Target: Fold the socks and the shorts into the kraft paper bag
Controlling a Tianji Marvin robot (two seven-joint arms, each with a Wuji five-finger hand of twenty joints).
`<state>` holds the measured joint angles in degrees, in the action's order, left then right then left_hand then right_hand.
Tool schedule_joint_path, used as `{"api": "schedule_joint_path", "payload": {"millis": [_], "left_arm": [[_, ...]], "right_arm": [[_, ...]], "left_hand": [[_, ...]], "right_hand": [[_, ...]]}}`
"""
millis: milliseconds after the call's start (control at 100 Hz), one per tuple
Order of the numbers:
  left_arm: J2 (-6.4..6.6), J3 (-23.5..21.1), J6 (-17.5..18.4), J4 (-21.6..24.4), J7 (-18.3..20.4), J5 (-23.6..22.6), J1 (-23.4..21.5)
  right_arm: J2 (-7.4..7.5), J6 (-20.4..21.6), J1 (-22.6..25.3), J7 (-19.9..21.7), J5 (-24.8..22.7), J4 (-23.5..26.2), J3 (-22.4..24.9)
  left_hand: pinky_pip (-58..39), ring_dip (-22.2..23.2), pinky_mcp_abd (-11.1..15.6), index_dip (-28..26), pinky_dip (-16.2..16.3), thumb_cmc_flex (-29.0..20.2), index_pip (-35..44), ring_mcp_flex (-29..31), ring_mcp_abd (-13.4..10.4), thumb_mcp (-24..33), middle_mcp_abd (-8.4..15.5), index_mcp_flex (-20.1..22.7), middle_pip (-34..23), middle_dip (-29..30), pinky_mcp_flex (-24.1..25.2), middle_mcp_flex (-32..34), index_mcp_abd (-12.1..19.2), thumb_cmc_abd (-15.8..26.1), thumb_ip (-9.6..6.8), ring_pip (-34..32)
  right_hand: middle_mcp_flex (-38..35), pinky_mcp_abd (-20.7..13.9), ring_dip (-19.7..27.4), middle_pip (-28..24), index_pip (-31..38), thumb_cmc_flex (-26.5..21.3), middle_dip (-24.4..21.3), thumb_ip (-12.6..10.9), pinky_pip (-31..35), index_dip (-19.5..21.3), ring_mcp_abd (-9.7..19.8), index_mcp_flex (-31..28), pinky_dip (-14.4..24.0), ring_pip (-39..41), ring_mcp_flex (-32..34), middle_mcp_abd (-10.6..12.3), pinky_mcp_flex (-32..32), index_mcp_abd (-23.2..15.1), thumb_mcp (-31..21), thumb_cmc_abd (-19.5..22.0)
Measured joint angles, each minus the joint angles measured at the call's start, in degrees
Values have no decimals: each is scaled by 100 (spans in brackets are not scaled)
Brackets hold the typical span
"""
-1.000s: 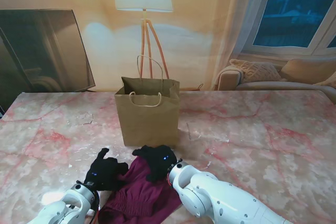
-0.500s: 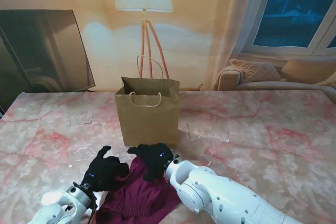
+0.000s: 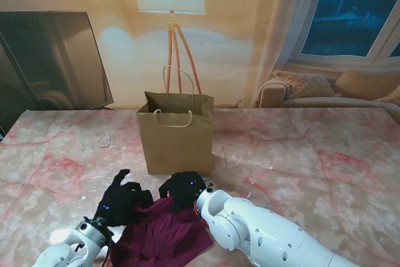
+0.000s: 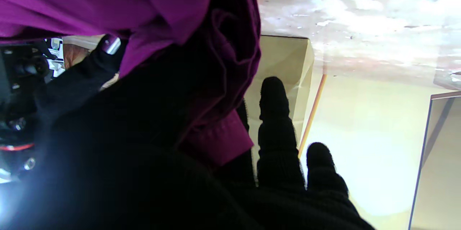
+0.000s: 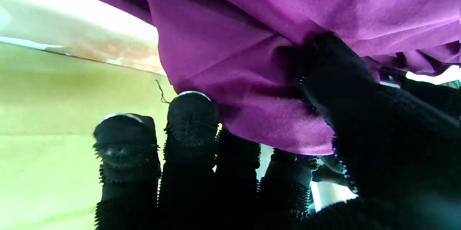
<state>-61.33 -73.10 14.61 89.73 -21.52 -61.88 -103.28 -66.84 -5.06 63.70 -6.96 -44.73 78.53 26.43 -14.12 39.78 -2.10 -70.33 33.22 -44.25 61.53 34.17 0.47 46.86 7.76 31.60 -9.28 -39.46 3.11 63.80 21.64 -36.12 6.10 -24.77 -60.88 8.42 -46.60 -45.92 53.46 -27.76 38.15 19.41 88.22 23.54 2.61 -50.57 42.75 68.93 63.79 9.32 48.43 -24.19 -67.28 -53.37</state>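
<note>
My left hand (image 3: 119, 201): it sits on the left edge of the shorts (image 3: 164, 232), nearer to me than the bag. In the left wrist view the cloth (image 4: 201, 60) is bunched against my palm while two fingers (image 4: 275, 132) stick out straight past it, so I hold it only loosely, thumb side pinching as far as I can judge.

Shorts: a maroon heap on the marble table (image 3: 312, 154), between my two hands, its long axis running from me toward the bag.

My right hand (image 3: 183, 189): clamped on the far edge of the shorts; the right wrist view shows my thumb pressing a fold (image 5: 252, 89) against the fingers (image 5: 192, 114).

Kraft paper bag (image 3: 176, 132): upright, mouth open, just beyond my right hand, which is the nearer of the two.

Socks: I cannot find them in any view.

Coming move, as I judge it: keep both hands low in front of the bag and close the left on the cloth again, to gather and fold it.
</note>
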Motion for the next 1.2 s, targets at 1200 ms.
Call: {"api": "schedule_joint_path", "payload": {"millis": [1200], "left_arm": [[9,580,-931,-206,-342,-128,278]], "right_arm": [[190,1703,1343,-1982,-1384,449,1399]], "left_hand": [[-1583,1280,-649,958,18,562,15,614,482,24,-45,628,-2304,-3172,-2,153,-374,-489,109,-976]], "right_hand": [[-518,-73,-66,162,76,-78,-424,3,292,429,-2,-91,4,-517,695,-204,509,-8,-88,11]]}}
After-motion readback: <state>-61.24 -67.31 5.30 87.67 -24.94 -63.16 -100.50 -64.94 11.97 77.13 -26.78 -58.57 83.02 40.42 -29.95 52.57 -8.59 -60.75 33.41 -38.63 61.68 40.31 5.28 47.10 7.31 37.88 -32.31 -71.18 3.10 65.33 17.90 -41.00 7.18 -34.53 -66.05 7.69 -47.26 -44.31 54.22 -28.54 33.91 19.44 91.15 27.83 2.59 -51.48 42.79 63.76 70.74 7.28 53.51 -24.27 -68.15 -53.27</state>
